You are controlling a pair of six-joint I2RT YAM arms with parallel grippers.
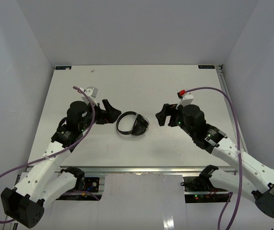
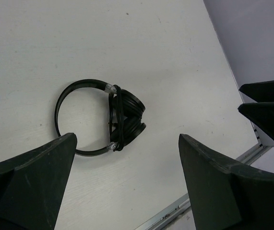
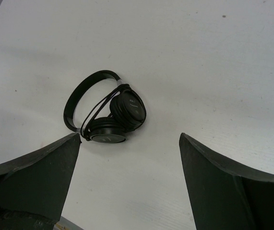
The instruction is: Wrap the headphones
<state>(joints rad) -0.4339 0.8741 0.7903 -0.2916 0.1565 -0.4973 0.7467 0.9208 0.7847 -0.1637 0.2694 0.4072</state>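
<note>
The black headphones [image 1: 133, 124] lie on the white table between the two arms. Their earcups are folded together and the thin black cable is wound around them. They show in the left wrist view [image 2: 122, 117] and in the right wrist view [image 3: 113, 112]. My left gripper [image 1: 109, 111] is open and empty, just left of the headphones and apart from them. My right gripper [image 1: 164, 115] is open and empty, just right of them and apart. In the left wrist view the left gripper [image 2: 127, 184] frames the headphones. In the right wrist view the right gripper [image 3: 129, 184] frames them too.
The white table [image 1: 141, 86] has grey walls on three sides. A metal rail [image 1: 141, 170] runs along its near edge. Purple robot cables [image 1: 223, 96] loop over both arms. The right gripper's fingers [image 2: 266, 103] show at the right edge of the left wrist view.
</note>
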